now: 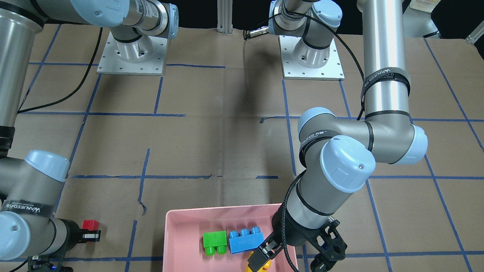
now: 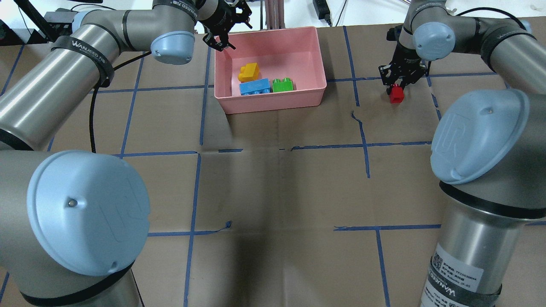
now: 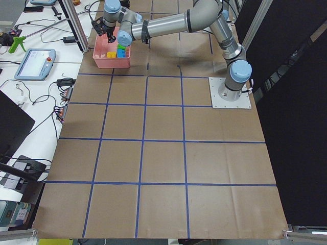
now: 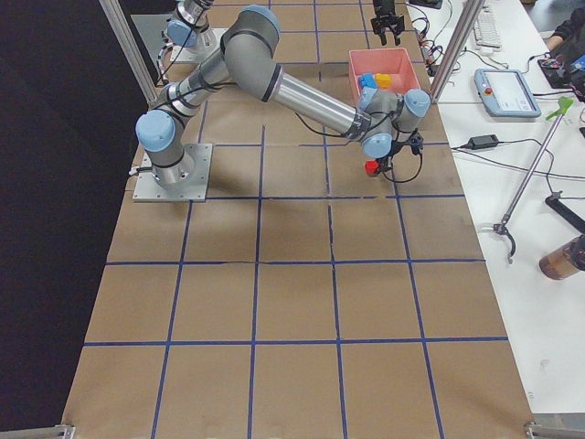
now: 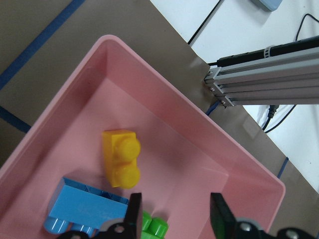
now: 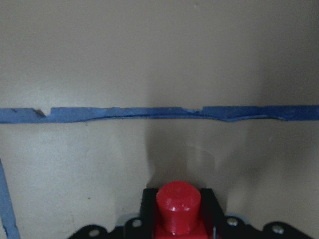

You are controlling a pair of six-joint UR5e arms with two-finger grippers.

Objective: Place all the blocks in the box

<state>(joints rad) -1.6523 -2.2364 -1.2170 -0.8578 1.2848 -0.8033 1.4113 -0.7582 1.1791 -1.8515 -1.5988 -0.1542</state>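
silver tubes (image 1: 383, 49), pale blue joint caps (image 2: 87, 211), black cables (image 2: 90, 123), lettered straps (image 1: 385, 77).

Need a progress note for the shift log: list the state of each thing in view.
box, upright, holding three blocks.
green block, lying inside the box.
blue block, inside the box, next to the green block.
yellow block, lying inside the box.
red block, outside the box, gripped between jaws.
right gripper, shut on the red block.
left gripper, open, empty, over the box's edge.
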